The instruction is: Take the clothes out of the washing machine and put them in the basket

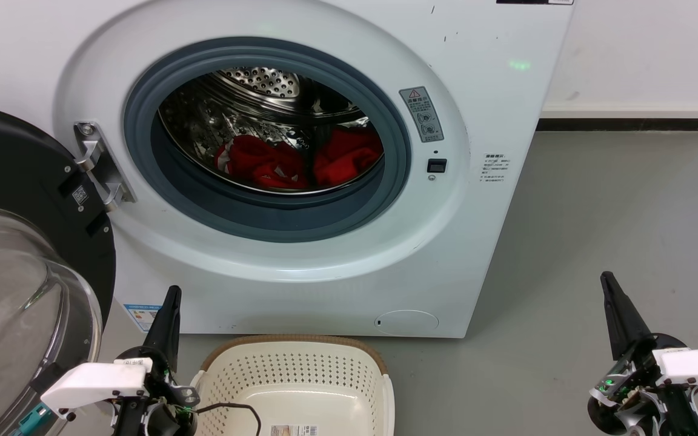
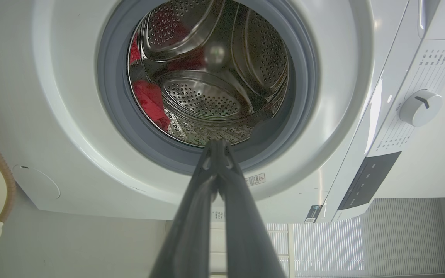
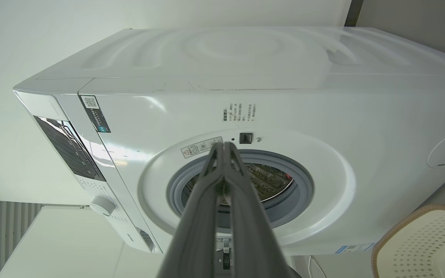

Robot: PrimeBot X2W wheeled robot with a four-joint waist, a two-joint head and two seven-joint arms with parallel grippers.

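Observation:
The white washing machine [image 1: 494, 91] stands with its door swung open to the left. Two red clothes lie low in the steel drum, one at the left [image 1: 261, 163] and one at the right [image 1: 349, 156]; red fabric [image 2: 151, 100] also shows in the left wrist view. The cream basket [image 1: 294, 363] sits on the floor in front of the machine, with a paper label on its bottom. My left gripper [image 1: 172, 293] is shut and empty, just left of the basket. My right gripper [image 1: 606, 280] is shut and empty, over the floor to the machine's right.
The open door [image 1: 16, 284], black-rimmed with a clear dome, juts out at the lower left beside my left arm. Grey floor [image 1: 597, 212] stretches to the right of the machine up to a white wall with a dark skirting.

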